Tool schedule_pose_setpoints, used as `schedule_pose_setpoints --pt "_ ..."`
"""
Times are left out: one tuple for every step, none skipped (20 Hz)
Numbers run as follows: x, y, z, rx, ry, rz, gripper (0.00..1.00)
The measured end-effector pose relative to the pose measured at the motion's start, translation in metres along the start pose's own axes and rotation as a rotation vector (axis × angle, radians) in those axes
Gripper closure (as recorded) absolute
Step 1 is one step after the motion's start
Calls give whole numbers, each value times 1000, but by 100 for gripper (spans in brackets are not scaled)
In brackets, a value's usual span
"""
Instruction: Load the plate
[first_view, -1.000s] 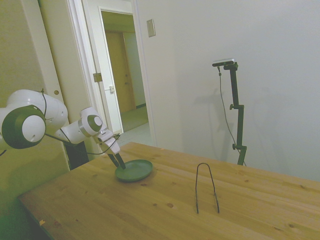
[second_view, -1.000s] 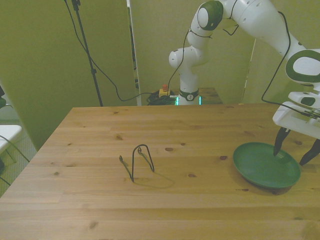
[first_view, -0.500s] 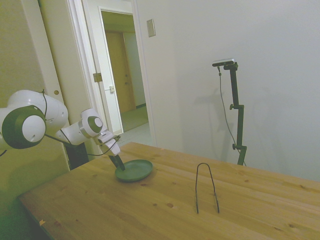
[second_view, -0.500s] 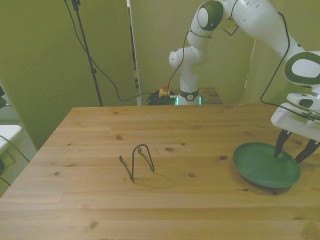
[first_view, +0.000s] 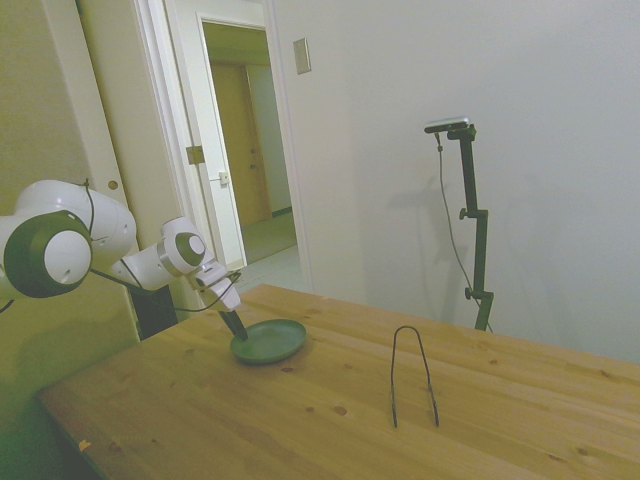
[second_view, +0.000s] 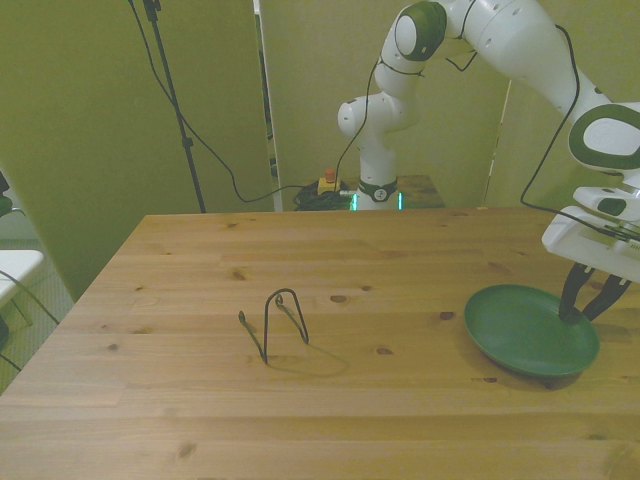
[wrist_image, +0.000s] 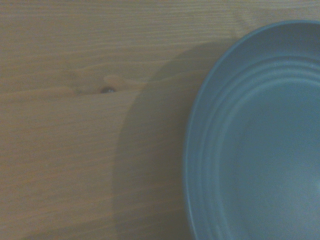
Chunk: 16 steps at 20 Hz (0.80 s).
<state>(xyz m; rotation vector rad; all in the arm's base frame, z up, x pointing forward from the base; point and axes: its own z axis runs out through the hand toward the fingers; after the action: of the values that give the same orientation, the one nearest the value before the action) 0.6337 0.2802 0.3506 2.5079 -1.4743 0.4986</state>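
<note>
Right now my hand (second_view: 588, 305) sits at the rim of the dark green plate (second_view: 525, 330), on the edge toward the front view's right. Its two fingers have drawn in close and look pinched on the rim, one inside the dish and one outside; I read that from the front view, where the tips meet in a narrow V at the plate's edge. From the side view the hand (first_view: 240, 328) comes down steeply onto the plate's (first_view: 270, 340) near-left edge, so the grip is at the margin, not the middle.

The plate lies flat on the desk (second_view: 300, 420), toward the front view's right. The wrist view shows only the rim curve of the plate (wrist_image: 260, 150) and bare wood beside it, and it does not show contact.

What the coming move turns on, as I judge it, is the wire rack (second_view: 275, 325). It stands upright and well apart from the plate, toward the front view's left, with open desk between them. Its U runs narrow, so the plate would have to be tipped on edge and lined up with the slot between the wires. In the side view the rack (first_view: 413, 375) stands clear to the right of the plate, with nothing between.
</note>
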Motion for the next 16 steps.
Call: schedule_pose_setpoints --pt "0 0 0 0 0 0 100" --pt "0 0 0 1 0 0 100" --pt "0 0 0 1 0 0 100" --pt "0 0 0 3 -1 0 100" --pt "0 0 0 4 -1 1 100" --pt "1 0 -1 6 -1 1 100" --pt "1 -1 -1 7 -1 1 100" --pt "1 -1 -1 7 -1 2 100" --pt "1 -1 -1 8 -1 3 100" --pt "1 -1 -2 9 -3 5 100" --pt "2 -1 -2 12 -7 8 100" --pt "3 -1 -4 18 -12 13 100" --pt "5 -2 -6 23 -18 19 100" --pt "6 -2 -8 28 -28 26 100" --pt "8 -3 -11 35 -37 34 100" --pt "10 -4 -16 44 -51 46 100"
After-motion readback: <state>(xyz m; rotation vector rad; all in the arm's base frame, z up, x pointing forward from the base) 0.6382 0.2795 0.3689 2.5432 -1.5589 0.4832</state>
